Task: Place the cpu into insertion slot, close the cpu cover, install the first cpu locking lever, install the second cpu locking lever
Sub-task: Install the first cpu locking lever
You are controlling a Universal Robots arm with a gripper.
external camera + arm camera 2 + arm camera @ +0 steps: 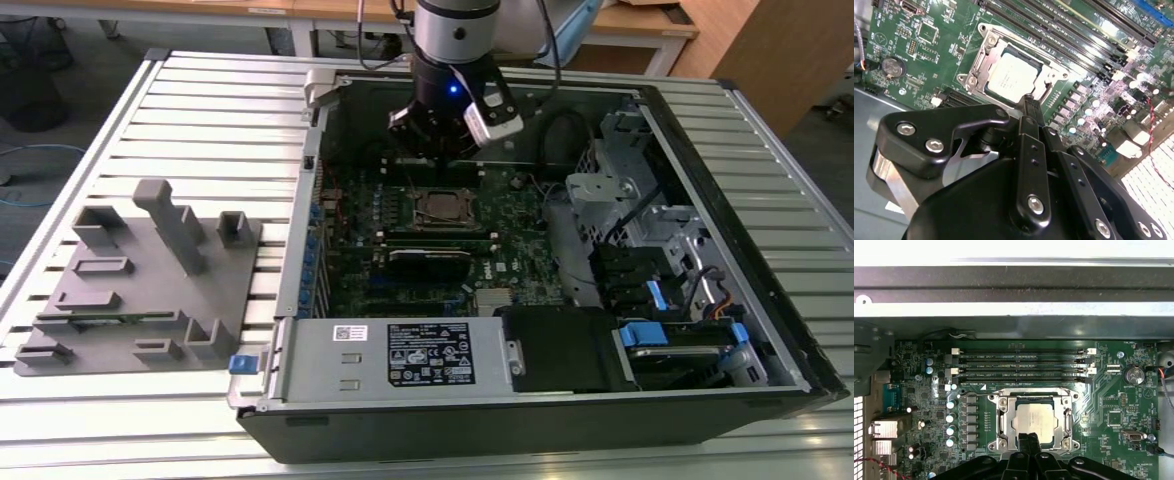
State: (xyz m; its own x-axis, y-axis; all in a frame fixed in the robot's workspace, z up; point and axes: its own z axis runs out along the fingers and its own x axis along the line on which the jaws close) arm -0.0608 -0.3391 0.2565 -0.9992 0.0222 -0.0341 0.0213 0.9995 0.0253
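So the gripper [1029, 439] has its two black fingers [1023, 446] pinched together with nothing between them. In both wrist views its tip sits right over the near edge of the insertion slot [445, 208]. Whether it's actually touching the metal there, I honestly can't tell. The cpu [1034, 420] is already lying flat in the slot with its pale silvery top facing up. The cpu cover [986, 55] looks folded down around it, so the chip shows through the big cutout. Past the socket, on the side away from the gripper, four long black memory slots [1021, 365] run parallel across the green motherboard [1104, 395]. A row of little silver capacitors [950, 415] stands off one side of the socket, and a coin battery [1134, 375] sits well off the other side. In the exterior view the arm [454, 40] comes straight down into the open computer case [304, 200], with the socket just on the camera side of the gripper. The power supply [400, 355], with its black label, fills the case's near edge. The whole case lies on a slatted metal desk [200, 110]. A grey fixture tray [134, 290] with upright posts rests on the desk just beside the case, on the exterior view's left.
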